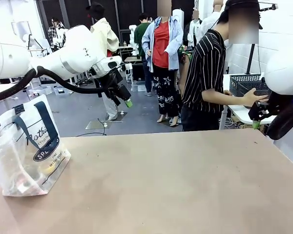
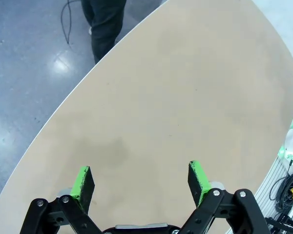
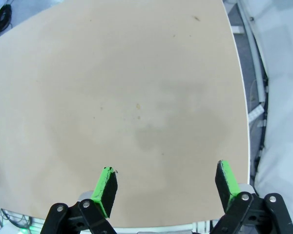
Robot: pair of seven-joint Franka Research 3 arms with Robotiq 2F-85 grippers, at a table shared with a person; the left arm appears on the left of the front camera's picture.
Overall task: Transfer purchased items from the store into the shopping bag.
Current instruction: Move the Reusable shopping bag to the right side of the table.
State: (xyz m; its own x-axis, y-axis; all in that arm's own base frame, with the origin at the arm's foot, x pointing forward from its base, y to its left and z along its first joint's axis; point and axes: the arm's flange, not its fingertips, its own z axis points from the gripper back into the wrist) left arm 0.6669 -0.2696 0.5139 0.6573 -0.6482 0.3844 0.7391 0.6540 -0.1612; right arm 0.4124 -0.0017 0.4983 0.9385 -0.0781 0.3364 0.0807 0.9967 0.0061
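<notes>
The shopping bag (image 1: 25, 148) is standing upright at the left edge of the table (image 1: 176, 185), with yellow and red contents showing dimly through its clear plastic. The left gripper (image 2: 141, 181) is hanging above the bare tabletop, jaws spread wide and holding nothing. The right gripper (image 3: 167, 185) is likewise hovering over bare table, jaws apart and empty. A person (image 1: 207, 73) in a striped shirt is standing at the far side, a hand (image 1: 254, 97) reaching toward a dark basket (image 1: 246, 84).

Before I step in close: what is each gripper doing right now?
Left gripper: open, holding nothing, raised above the table.
Right gripper: open, holding nothing, also above the table.
</notes>
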